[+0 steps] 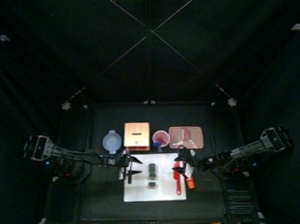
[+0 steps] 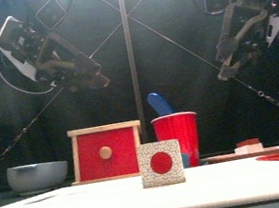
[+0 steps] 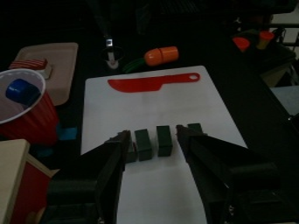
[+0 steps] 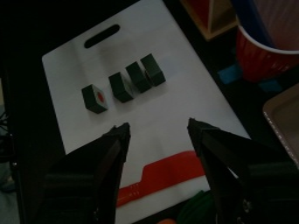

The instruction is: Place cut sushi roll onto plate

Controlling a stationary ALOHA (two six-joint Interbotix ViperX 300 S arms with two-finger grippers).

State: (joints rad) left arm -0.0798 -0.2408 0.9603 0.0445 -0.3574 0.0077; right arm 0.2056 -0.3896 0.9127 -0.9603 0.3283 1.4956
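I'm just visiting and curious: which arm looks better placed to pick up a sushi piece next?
Probably the left. The left gripper hangs open well above the board, left of the sushi pieces, which sit beyond its fingertips. The right gripper is open too, but farther from them, by the knife.

No readable text, label, brand, number or sign was found on anything on or around the white cutting board (image 3: pixel 158 114).
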